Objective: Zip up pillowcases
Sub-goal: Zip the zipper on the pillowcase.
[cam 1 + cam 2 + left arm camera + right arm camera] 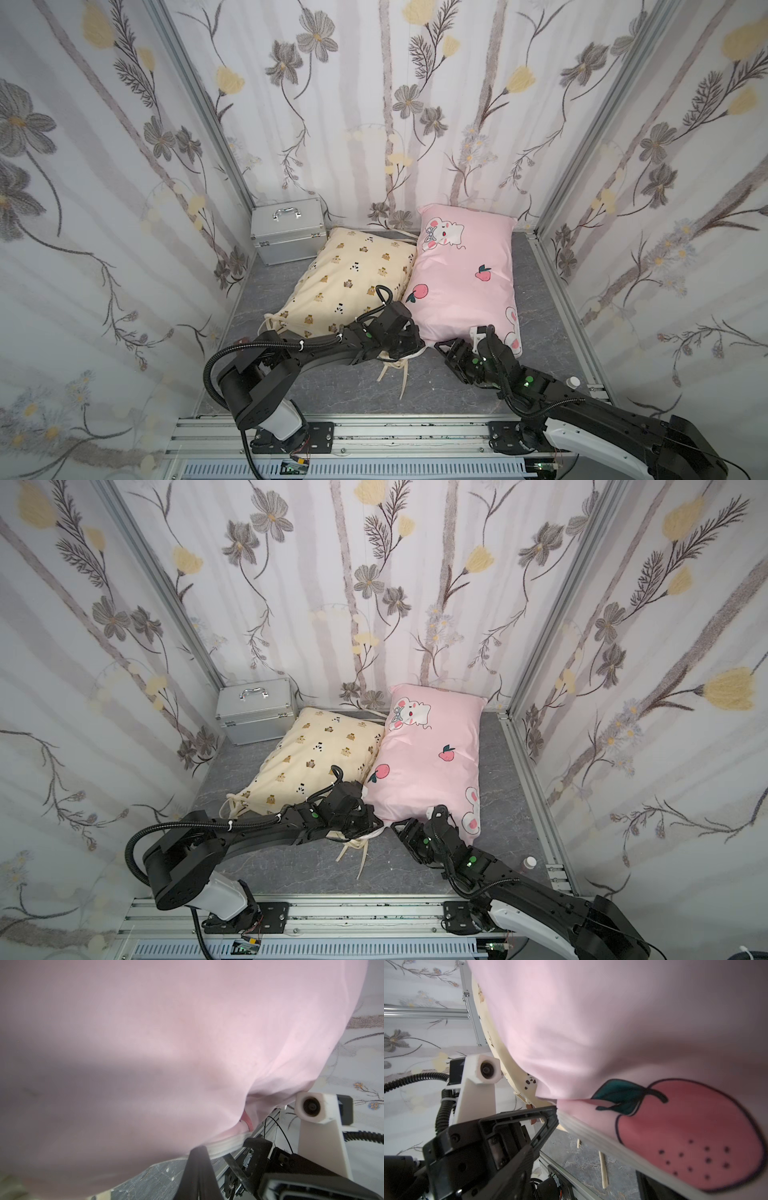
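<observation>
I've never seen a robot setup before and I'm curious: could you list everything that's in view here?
cream pillowcase: one, cream with brown bear prints and long ties, mid-table, touching the pink one.
pink pillowcase: one, pink with cartoon animals and peaches, on the cream one's right.
metal case: one, silver, back left corner.
small bottle: one, white cap, by the right rail.
table: one, grey marbled.
walls: three, floral.
left arm: one, black, jaws shut on the pink pillowcase's near corner.
right arm: one, black, jaws open at that same near edge.
</observation>
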Controlling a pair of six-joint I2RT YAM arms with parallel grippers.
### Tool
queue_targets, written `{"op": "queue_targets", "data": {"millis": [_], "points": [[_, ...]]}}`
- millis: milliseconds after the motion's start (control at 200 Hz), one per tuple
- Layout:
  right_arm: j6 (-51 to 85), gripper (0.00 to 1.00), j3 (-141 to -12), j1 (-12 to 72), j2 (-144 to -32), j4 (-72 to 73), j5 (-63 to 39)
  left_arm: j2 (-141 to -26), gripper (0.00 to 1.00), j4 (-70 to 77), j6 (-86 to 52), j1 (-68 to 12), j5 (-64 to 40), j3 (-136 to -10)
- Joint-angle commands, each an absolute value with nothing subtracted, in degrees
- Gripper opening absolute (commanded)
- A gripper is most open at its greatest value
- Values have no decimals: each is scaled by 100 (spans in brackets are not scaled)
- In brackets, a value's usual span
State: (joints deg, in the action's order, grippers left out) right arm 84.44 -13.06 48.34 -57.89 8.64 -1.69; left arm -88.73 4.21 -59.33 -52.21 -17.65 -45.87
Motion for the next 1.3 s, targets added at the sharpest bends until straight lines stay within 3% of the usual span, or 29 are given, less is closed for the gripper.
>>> {"op": "queue_targets", "data": {"millis": [0, 165, 275, 380, 505, 580, 689, 784, 1294], "points": [[8867, 64, -1197, 4779, -5949, 1479, 186, -8814, 0, 597, -5983, -5230, -1744, -4571], [8841, 42, -1202, 4635, -6099, 1572, 246, -8916, 0, 626, -5991, -5315, -1789, -4527], [8808, 44, -1206, 4578, -6108, 1527, 279, -8958, 0, 684, -6018, -5352, -1775, -4482], [8774, 64, -1221, 4546, -6215, 1614, 255, -8969, 0, 686, -6015, -5370, -1774, -4504], [8754, 60, -1216, 4504, -6511, 1922, 232, -8986, 0, 668, -6009, -5388, -1775, -4544], [8754, 50, -1216, 4493, -6650, 2074, 238, -9000, 0, 625, -5979, -5406, -1768, -4555], [8722, 17, -1210, 4490, -6661, 2044, 261, -9056, 0, 616, -5945, -5408, -1704, -4505], [8685, 0, -1158, 4491, -6451, 1728, 342, -9159, 0, 527, -5835, -5381, -1599, -4467], [7823, 0, -1329, 3624, -4330, -828, 476, -9009, 0, -329, -5185, -4897, -1170, -4058]]}}
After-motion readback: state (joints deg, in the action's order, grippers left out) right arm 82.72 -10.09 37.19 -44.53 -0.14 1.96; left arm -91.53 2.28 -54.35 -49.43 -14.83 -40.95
